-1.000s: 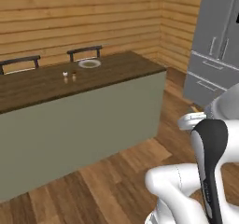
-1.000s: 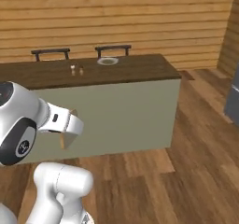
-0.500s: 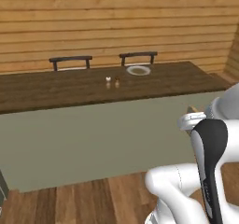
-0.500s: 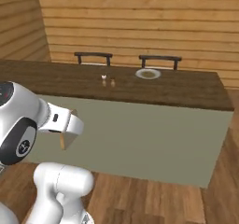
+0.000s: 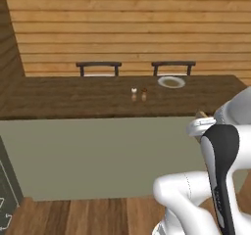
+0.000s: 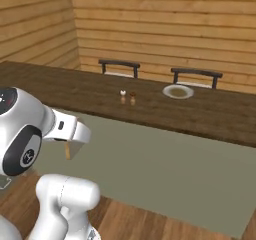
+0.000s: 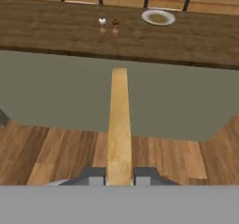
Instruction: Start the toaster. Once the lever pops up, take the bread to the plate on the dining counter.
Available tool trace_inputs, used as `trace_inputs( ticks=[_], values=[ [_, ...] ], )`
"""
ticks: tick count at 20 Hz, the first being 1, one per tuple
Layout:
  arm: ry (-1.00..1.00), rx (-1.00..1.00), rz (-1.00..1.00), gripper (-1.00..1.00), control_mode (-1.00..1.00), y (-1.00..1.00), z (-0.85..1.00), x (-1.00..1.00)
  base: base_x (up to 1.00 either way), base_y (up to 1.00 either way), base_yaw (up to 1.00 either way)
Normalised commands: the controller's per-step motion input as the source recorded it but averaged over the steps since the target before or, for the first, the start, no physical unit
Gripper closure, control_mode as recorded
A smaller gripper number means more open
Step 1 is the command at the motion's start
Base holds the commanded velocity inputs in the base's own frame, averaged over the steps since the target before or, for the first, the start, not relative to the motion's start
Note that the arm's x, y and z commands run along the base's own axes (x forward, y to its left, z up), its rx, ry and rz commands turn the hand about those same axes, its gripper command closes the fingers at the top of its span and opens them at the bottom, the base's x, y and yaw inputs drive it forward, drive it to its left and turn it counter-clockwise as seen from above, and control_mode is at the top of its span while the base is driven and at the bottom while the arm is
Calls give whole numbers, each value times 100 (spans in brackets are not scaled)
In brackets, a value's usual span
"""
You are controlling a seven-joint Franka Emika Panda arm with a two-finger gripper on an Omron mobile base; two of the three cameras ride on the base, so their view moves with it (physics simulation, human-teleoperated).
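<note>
Dining counter (image 5: pixel 73 99) is showing dark brown wood grain over a grey-green front; plate (image 5: pixel 171 82) grey-beige; bread (image 7: pixel 119 125) pale tan.

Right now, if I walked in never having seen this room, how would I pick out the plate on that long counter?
Find the long dark wood dining counter with the plain grey-green front, set before the plank wall. On its far side, in front of the right-hand chair, lies the plate. It is round, shallow and pale, far wider and flatter than the two tiny shakers standing to its left.
</note>
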Motion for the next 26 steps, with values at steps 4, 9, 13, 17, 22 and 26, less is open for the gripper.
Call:
trace_inputs(
  ticks=[4, 9, 13, 17, 22, 26],
  values=[
    [0, 0, 0, 100, 100, 0, 0, 0, 39, -25, -8],
    [0, 0, 0, 100, 100, 0, 0, 0, 50, -23, -21],
    [0, 0, 0, 100, 100, 0, 0, 0, 54, -33, -30],
    [0, 0, 0, 100, 100, 0, 0, 0, 66, -61, -15],
    [0, 0, 0, 100, 100, 0, 0, 0, 64, -65, -9],
    [0, 0, 0, 100, 100, 0, 0, 0, 74, -56, 0]
  ],
)
